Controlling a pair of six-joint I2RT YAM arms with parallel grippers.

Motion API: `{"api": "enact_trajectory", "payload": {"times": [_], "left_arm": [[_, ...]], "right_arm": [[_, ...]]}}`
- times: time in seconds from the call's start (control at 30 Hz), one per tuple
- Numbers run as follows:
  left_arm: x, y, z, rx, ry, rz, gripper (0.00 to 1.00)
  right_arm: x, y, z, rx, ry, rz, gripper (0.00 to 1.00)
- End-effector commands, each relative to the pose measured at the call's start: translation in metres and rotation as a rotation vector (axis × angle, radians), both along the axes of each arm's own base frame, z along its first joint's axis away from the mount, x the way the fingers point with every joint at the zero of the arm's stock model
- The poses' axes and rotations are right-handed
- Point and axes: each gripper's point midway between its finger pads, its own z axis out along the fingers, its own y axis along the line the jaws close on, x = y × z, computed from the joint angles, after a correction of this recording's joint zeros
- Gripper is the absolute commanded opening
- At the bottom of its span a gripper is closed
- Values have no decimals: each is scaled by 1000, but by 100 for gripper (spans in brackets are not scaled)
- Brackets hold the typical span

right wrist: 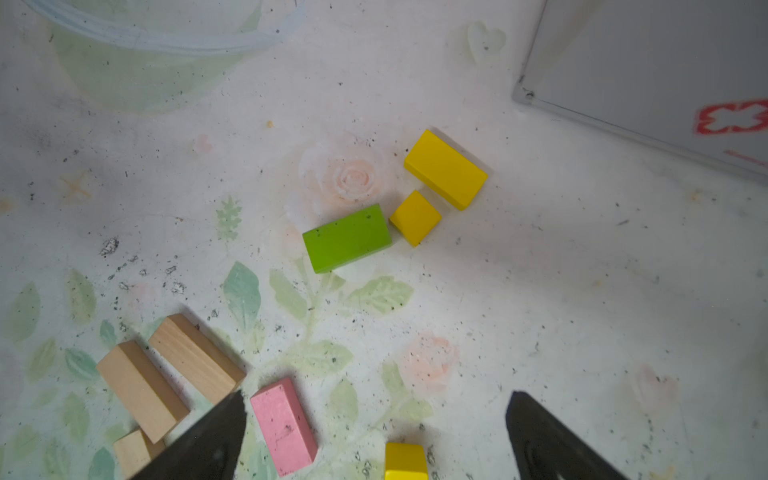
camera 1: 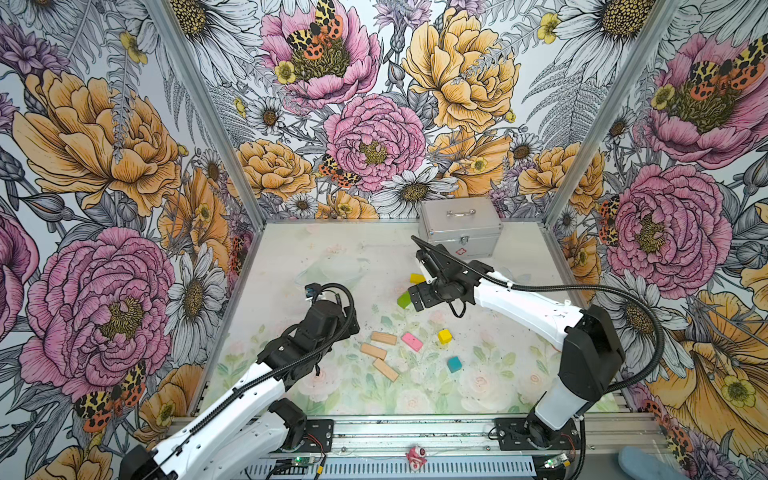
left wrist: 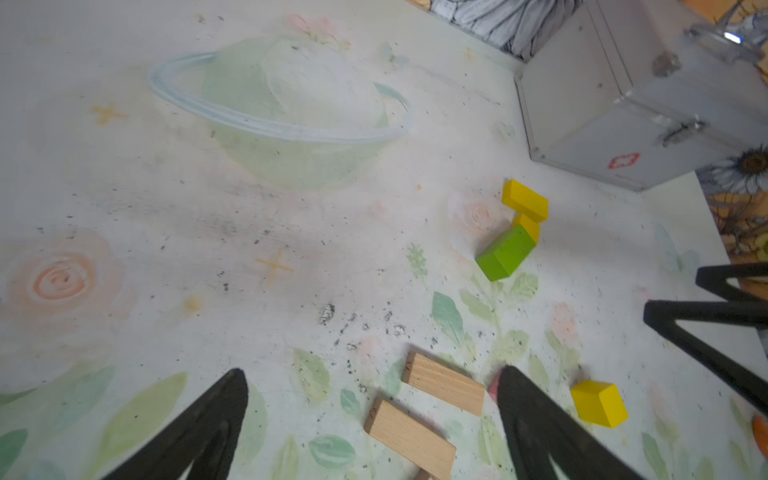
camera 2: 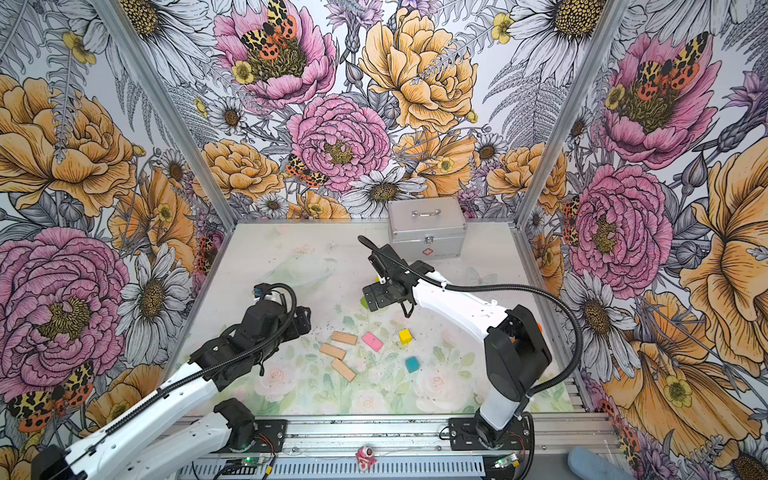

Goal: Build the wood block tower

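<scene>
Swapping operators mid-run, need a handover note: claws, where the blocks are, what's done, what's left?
Left claw: open, empty, hovering by the tan bars.
Right claw: open, empty, above the green bar, yellow slab and small yellow cube, clustered in front of the silver case.
In the middle, lying flat and apart: all three tan bars, pink slab, second yellow cube, teal cube.
Done: nothing stacked.
Left: the whole build; the tan bars look like the natural base.
</scene>
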Motion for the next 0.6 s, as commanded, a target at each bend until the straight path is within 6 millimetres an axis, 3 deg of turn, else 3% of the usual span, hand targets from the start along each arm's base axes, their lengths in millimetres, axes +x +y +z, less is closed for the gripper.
{"api": "enact_trajectory", "payload": {"times": [0.0, 0.13, 0.27, 0.57], "left_arm": [[-5, -31, 3, 76, 29, -115, 92], [-13, -68, -7, 171, 101, -235, 90], [-17, -90, -25, 199, 174, -288, 90], [-18, -110, -81, 326, 342, -358, 94]], "right_arm": [[-19, -27, 21, 35, -4, -77, 100], [-37, -46, 31, 78, -11, -115, 100], [-50, -62, 31, 101, -8, -147, 100], [-62, -85, 29, 129, -12, -178, 100]]}}
